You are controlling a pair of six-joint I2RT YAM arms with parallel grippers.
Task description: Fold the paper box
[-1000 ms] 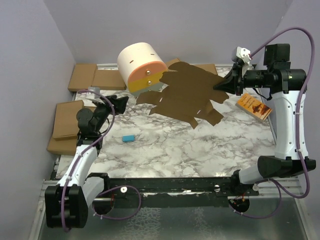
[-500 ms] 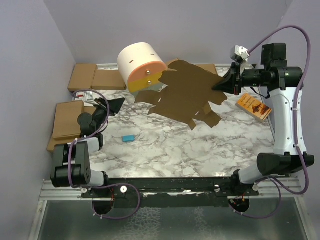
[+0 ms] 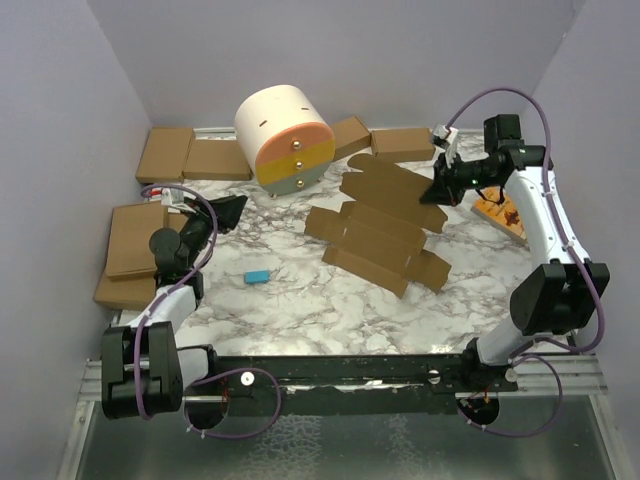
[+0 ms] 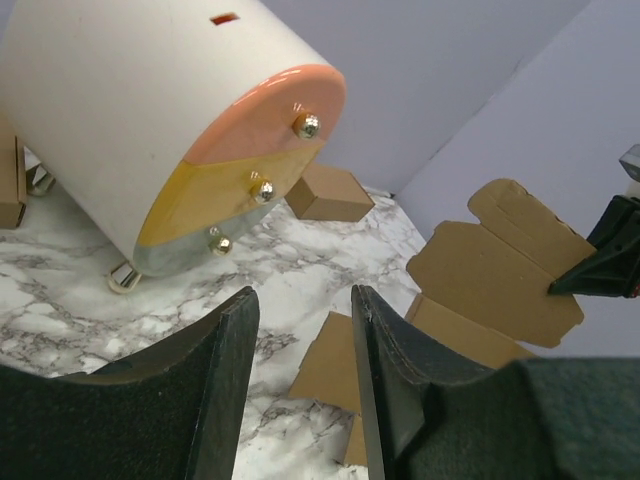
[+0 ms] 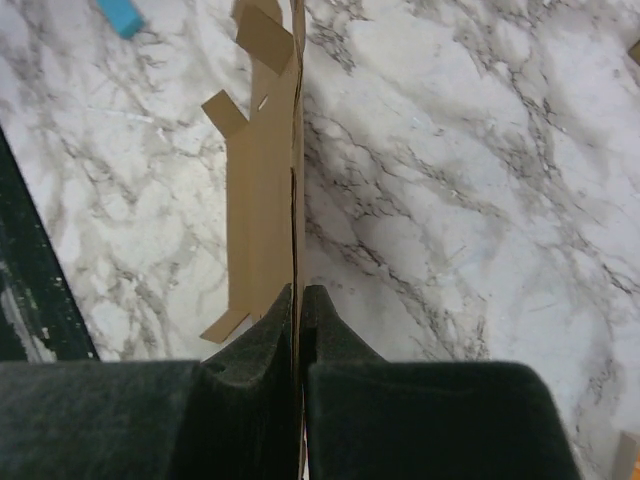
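While the R arm stands tall w/ its wrist bent inward, the right gripper [image 3: 438, 187] is pinched tight on the far right edge of the paper box [image 3: 385, 228], a flat sheet over the mid table [image 3: 300, 295]. L arm sits folded low; left gripper [image 3: 228, 210] is half open, holding nothing. R wrist cam sees the held panel edge-on, the rest of the sheet's face to its left, top cut off.

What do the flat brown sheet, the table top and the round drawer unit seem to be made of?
Paper box: thin brown cardboard, matte; cut flaps and slots.
Table top: white with grey veins, marble look, perhaps only a printed film.
Drawer unit: smooth, slightly glossy shell, likely plastic or painted wood; shiny metal-like knobs.
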